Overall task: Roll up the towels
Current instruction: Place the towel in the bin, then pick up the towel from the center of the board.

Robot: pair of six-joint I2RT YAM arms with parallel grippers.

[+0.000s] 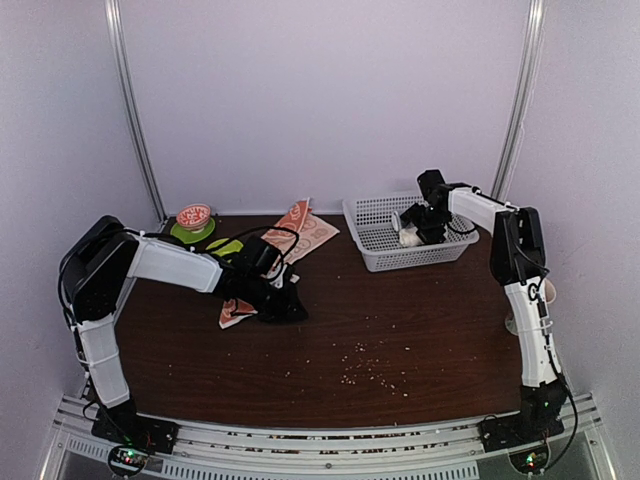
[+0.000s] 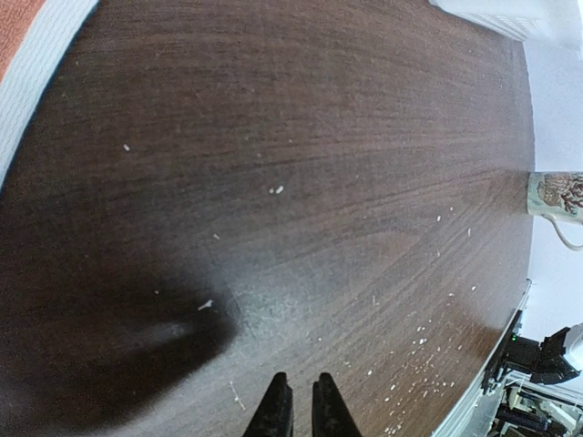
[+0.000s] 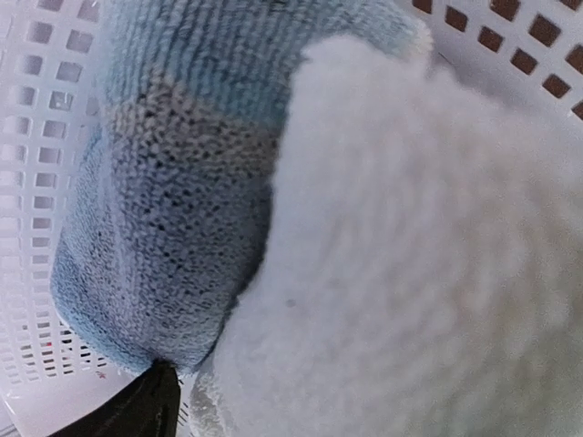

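The orange-red towel (image 1: 303,232) with white circle patterns lies flat at the back of the table. Its white-bordered edge shows in the left wrist view (image 2: 23,55). My left gripper (image 1: 288,303) (image 2: 299,410) is low over bare table in front of it, shut and empty. The near corner of the orange-red towel lies under the left arm. The cream-white towel (image 1: 409,238) (image 3: 428,255) lies in the white basket (image 1: 380,258) against a pale grey-blue cloth bundle (image 3: 164,200). My right gripper (image 1: 423,228) is down in the basket over the white towel. One finger (image 3: 141,411) shows far left, the other is hidden.
A green plate with a pink bowl (image 1: 193,220) stands at the back left, and a green object (image 1: 223,245) lies beside the left arm. A patterned mug (image 1: 546,291) (image 2: 556,194) stands at the right edge. Crumbs (image 1: 365,365) are scattered on the front middle of the table.
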